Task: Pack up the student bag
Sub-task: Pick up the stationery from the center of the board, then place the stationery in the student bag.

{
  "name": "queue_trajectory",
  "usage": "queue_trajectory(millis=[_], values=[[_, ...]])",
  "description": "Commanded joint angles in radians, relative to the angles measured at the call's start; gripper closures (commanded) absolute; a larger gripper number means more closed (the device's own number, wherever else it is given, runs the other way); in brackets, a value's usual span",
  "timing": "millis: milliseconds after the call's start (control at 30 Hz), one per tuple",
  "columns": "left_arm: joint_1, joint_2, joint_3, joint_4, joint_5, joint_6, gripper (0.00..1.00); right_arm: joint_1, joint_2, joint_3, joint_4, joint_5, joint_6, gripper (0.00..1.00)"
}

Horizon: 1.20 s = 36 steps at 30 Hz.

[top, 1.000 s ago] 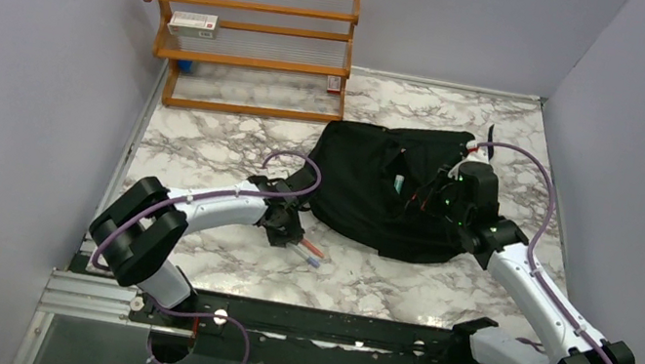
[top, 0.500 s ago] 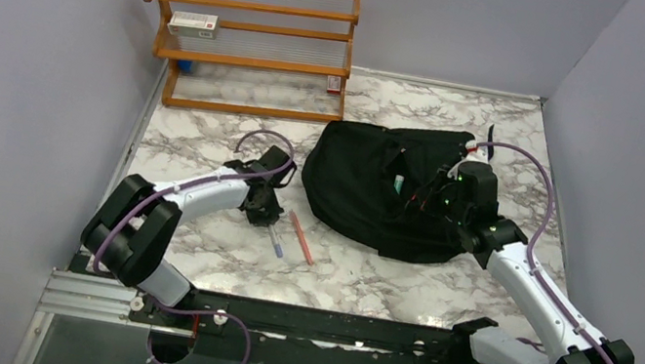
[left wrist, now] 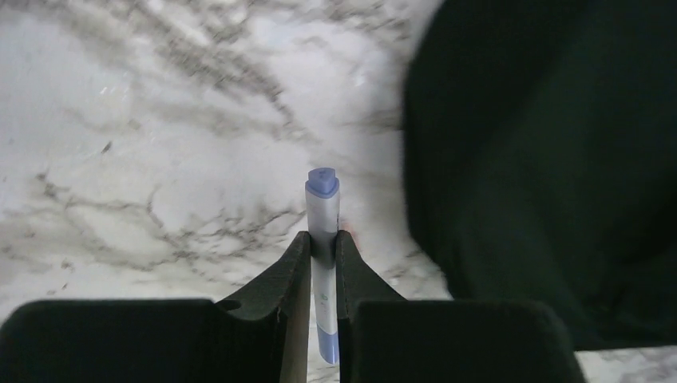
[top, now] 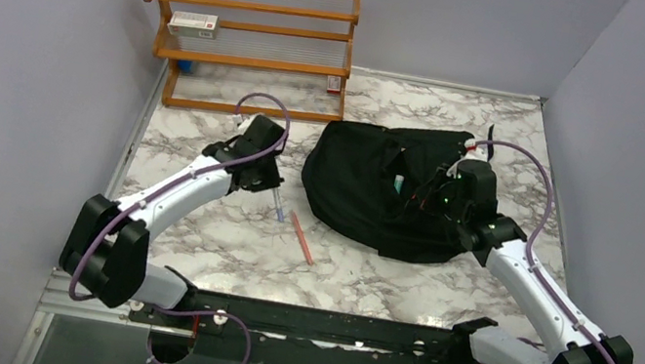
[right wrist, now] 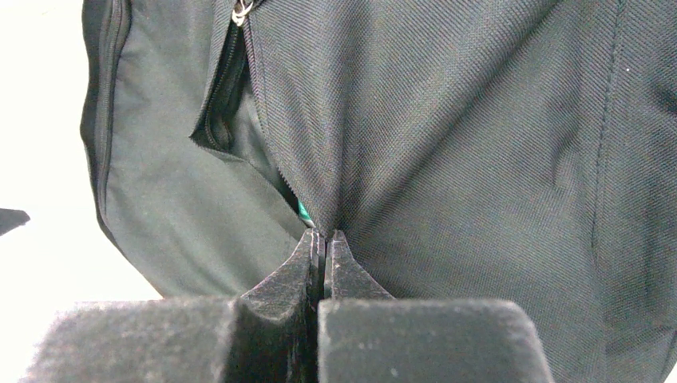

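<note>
Marble table (top: 221, 234); wooden rack (top: 253, 42) at far left, not in play. The student bag (top: 353, 182) lies flat on the right-centre of the table, with its left edge close to the left arm's reach. Right gripper (top: 427, 198) sits on top of the bag, jaws pressed together on a fold of black fabric (right wrist: 322, 239) beside the zipper opening (right wrist: 219, 120). A sliver of something green (right wrist: 303, 211) shows inside the slit. Left gripper (left wrist: 323, 239) is above bare marble just left of the bag, clamped on a white pen with a blue cap (left wrist: 322, 199). A red pen (top: 300, 237) lies loose on the table, near side.

Step in hand, as I judge it: carry the blue-capped pen to the opening.

- Right arm should hold the fold up and taut so the slit gapes.
- Left arm should come in over the bag's left flank and turn the pen parallel to the zipper line.
- Push the cap end past the teeth before the fingers part.
- A release too soon would leave the pen on top of the cloth.

Bag's long axis runs roughly left to right across the table, slightly skewed. A strap loop pokes out at the far-right end, so the top likely points that way. The opening faces up.
</note>
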Motion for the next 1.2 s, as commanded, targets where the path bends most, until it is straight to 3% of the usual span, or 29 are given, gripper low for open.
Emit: queue_trajectory(millis=[0,233,533,767,1167], values=[[0.003,-0.063,0.074,0.171,0.128,0.108,1.00,0.005,0.029,0.051,-0.013,-0.001,-0.012,0.99],[-0.006,0.031,0.113,0.448,0.435,0.114,1.00,0.005,0.021,0.046,0.033,0.018,-0.003,0.99],[-0.108,0.240,0.213,0.725,0.548,0.037,1.00,0.005,0.035,0.084,0.057,-0.016,0.000,0.99],[-0.191,0.407,0.341,0.740,0.593,0.019,1.00,0.005,0.038,0.117,0.055,-0.033,-0.016,0.99],[-0.219,0.632,0.586,0.639,0.654,-0.013,1.00,0.005,0.029,0.101,0.088,-0.089,-0.042,0.99]])
